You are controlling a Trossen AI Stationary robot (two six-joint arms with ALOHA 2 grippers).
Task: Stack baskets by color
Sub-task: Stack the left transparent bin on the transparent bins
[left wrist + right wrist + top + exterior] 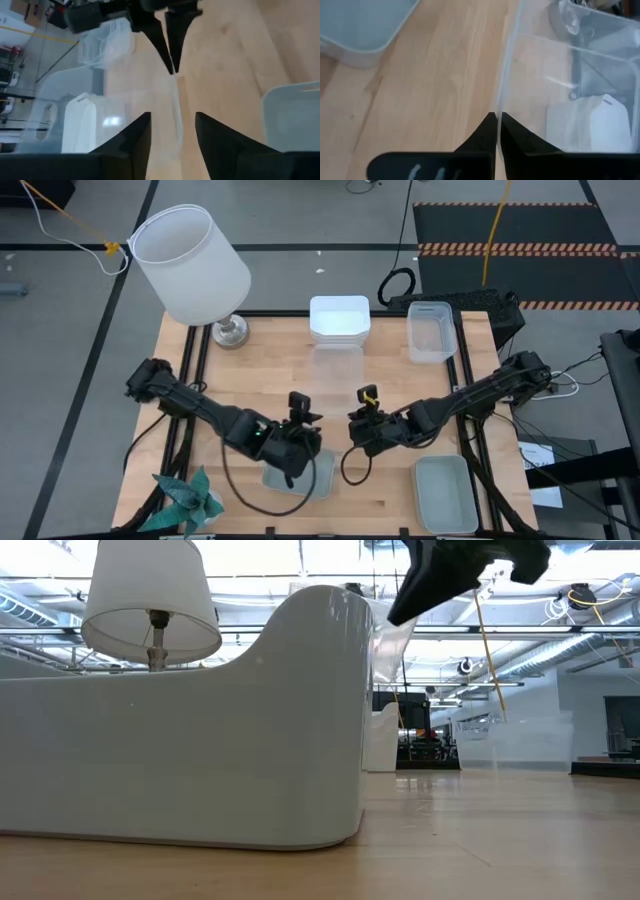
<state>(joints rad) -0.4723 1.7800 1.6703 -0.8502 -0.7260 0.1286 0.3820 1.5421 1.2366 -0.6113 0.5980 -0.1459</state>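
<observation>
A clear basket (125, 100) (560, 65) is held up between my two grippers at the table's middle. My right gripper (496, 116) (356, 430) is shut on it. My left gripper (172, 117) (303, 423) is open, its fingers on either side of the same clear wall without touching it. Below the left gripper a grey-green basket (300, 477) sits flat near the front edge and fills the low view (200, 740). A white basket stack (340, 318) and another clear basket (432, 330) stand at the far edge. A second grey-green basket (445, 492) lies front right. My right gripper pinches the clear basket's thin wall at its rim (501, 107) between its two fingertips. The fingers slant down from the table's right side and lie along the rim's line. The held end is raised above the table (393, 645). Where the far end rests I cannot tell.
A lamp with a big white shade (190, 262) stands at the far left corner. A teal potted plant stands at the front left corner. Bare wood (250, 370) lies between the lamp and the grippers.
</observation>
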